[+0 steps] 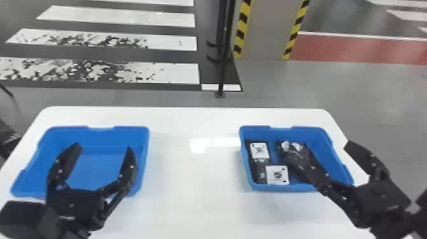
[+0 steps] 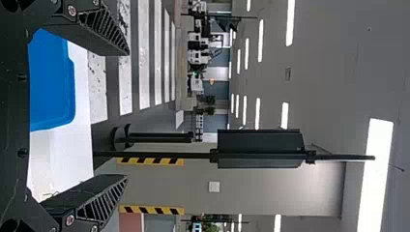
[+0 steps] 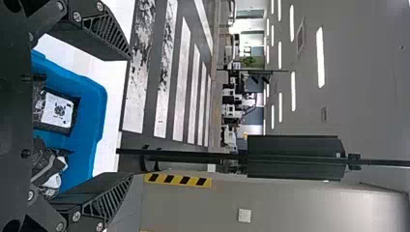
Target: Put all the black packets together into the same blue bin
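Observation:
In the head view, my left gripper [image 1: 103, 148] stands open above the left blue bin [image 1: 144, 136]. My right gripper [image 1: 317, 146] is open over the right blue bin [image 1: 332, 143], one finger above its inside and the other past its right side. That bin holds a black packet with a white label [image 1: 259, 150] along its left wall, another labelled packet [image 1: 277, 174] at its near edge, and a dark packet with white patches [image 1: 297, 146], partly hidden by the finger. In the wrist views, the left gripper [image 2: 127, 116] and right gripper [image 3: 131, 116] have nothing between their fingertips; a labelled packet [image 3: 58, 111] lies in the bin.
Both bins stand on a white table [image 1: 193, 178], with a wide stretch of tabletop between them. Beyond the table's far edge, a thin black pole [image 1: 223, 70] rises from the floor near a pillar with yellow and black stripes.

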`<move>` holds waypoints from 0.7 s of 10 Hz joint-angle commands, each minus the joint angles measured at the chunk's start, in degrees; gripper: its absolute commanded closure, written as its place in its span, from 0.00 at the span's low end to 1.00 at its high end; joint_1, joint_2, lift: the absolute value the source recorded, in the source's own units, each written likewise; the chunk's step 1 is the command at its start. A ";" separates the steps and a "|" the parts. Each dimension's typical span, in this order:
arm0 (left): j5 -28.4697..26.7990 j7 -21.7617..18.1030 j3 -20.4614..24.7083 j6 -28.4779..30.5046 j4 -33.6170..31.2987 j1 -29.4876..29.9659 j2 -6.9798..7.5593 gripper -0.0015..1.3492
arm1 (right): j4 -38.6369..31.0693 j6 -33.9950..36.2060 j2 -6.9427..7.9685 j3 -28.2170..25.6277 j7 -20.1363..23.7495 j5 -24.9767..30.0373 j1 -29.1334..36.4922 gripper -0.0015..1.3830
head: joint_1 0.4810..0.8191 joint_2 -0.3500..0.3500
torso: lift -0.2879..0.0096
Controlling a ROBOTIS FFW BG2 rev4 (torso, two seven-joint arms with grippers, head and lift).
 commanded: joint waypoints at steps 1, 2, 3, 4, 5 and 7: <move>-0.04 0.00 0.09 -0.25 -0.07 0.00 -0.02 0.10 | -0.14 0.03 0.00 0.00 0.00 0.00 0.12 0.12 | 0.63 0.34 | 0.60; -0.04 0.00 0.09 -0.25 0.07 0.00 -0.02 0.10 | -0.14 0.17 0.00 0.00 -0.09 0.11 0.12 0.12 | 0.63 0.34 | 0.60; -0.04 0.00 0.21 -0.25 -0.07 0.00 -0.02 0.10 | -0.28 0.87 0.00 0.00 -0.09 0.11 0.12 0.12 | 0.63 0.34 | 0.60; -0.04 0.00 0.09 -0.39 -0.07 0.00 -0.02 0.10 | -0.28 1.15 0.09 0.00 -0.18 0.00 0.12 0.12 | 0.63 0.34 | 0.60; -0.04 0.00 0.21 -0.53 -0.07 0.00 -0.02 0.10 | -0.56 1.29 0.18 0.00 -0.79 -0.23 0.12 0.12 | 0.63 0.34 | 0.60; -0.04 0.00 0.09 -0.67 0.07 0.00 -0.02 0.10 | -0.70 1.99 0.35 0.00 -1.41 -0.46 0.26 0.12 | 0.63 0.33 | 0.60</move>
